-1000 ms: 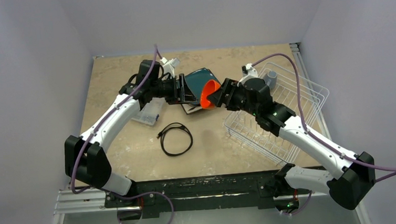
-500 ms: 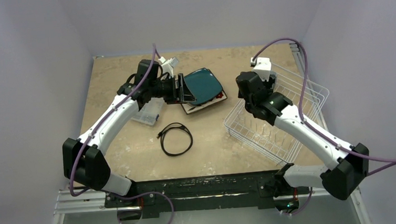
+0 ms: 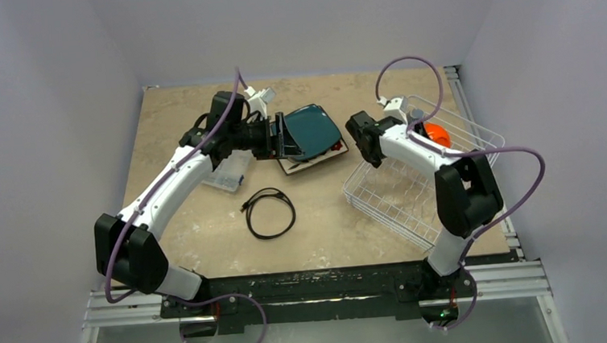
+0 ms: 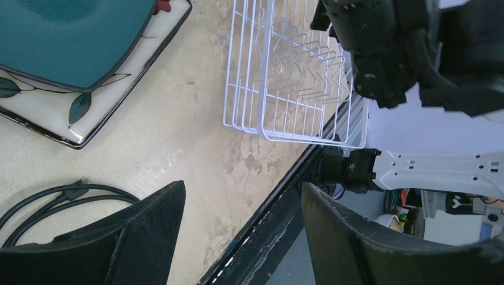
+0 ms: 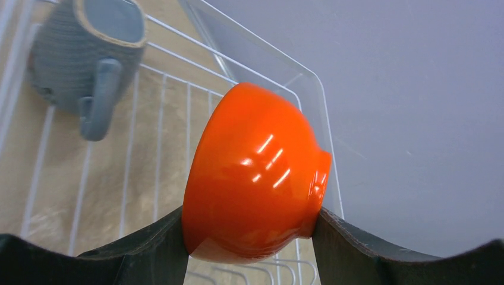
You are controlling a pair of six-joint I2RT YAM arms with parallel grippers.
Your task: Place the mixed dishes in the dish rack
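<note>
The orange bowl (image 5: 255, 178) is on its side in the right fingers (image 5: 148, 255), pinched at its rim and foot with both pads pressed against it. From above I see it over the far right corner of the dish rack (image 3: 415, 204); whether it touches the wires I cannot tell. The grey-blue mug (image 5: 89, 53) sits in the rack just beside it, along the far side.

The left fingers (image 4: 142, 237) are spread wide and hold nothing. They hang over the desk (image 3: 183, 115) at the left edge of the dark teal squarish plate (image 3: 312, 130). That plate lies on top of the dark-rimmed square patterned plate (image 4: 53, 113), well left of the rack. The black coiled cable (image 3: 269, 214) lies nearer me, and the clear plastic compartment box (image 3: 228, 173) sits under the left forearm.

A second ago the bowl was up by the teal plate in the same grip. Half a second ago the right arm was over the rack's left end. Now it has reached across to the far right corner. The left arm has not shifted.
</note>
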